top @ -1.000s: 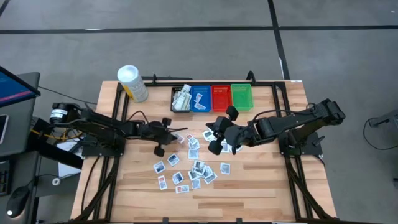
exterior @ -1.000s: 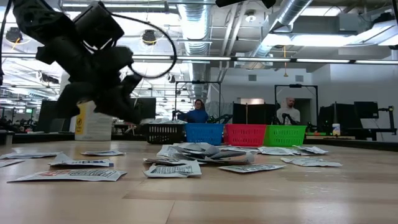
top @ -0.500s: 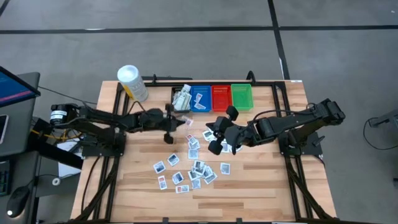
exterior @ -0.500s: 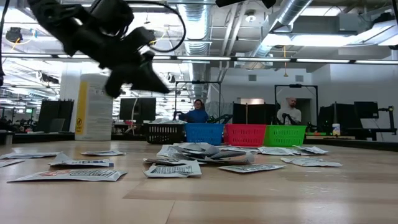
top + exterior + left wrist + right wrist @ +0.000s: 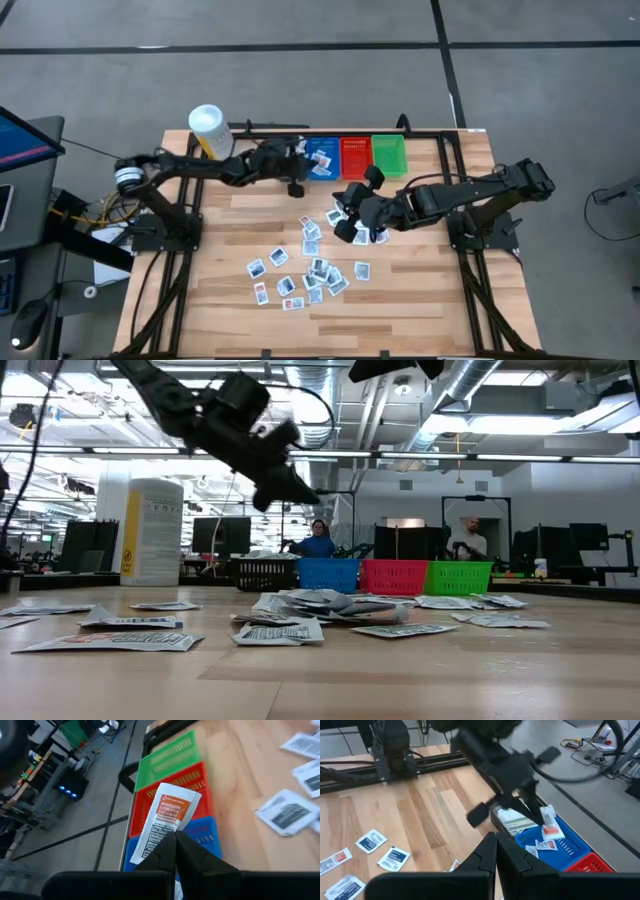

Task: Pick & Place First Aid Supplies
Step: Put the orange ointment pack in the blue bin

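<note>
A pale wooden table [image 5: 420,290] with a black frame carries a row of four small bins along its far edge: black [image 5: 289,158], blue [image 5: 322,156], red [image 5: 356,155] and green [image 5: 389,154], set side by side. A white cylindrical tub [image 5: 212,133] with a yellow label stands upright near the far left corner, while dozens of small flat first aid packets [image 5: 305,270] lie scattered across the middle of the boards.

Table [image 5: 420,300] is seen as pale planked wood with a smooth satin finish, bins [image 5: 355,155] as moulded slotted plastic, packets [image 5: 318,268] as thin printed paper or foil, tub [image 5: 212,133] as matt white plastic, arms [image 5: 470,195] as matt black.
</note>
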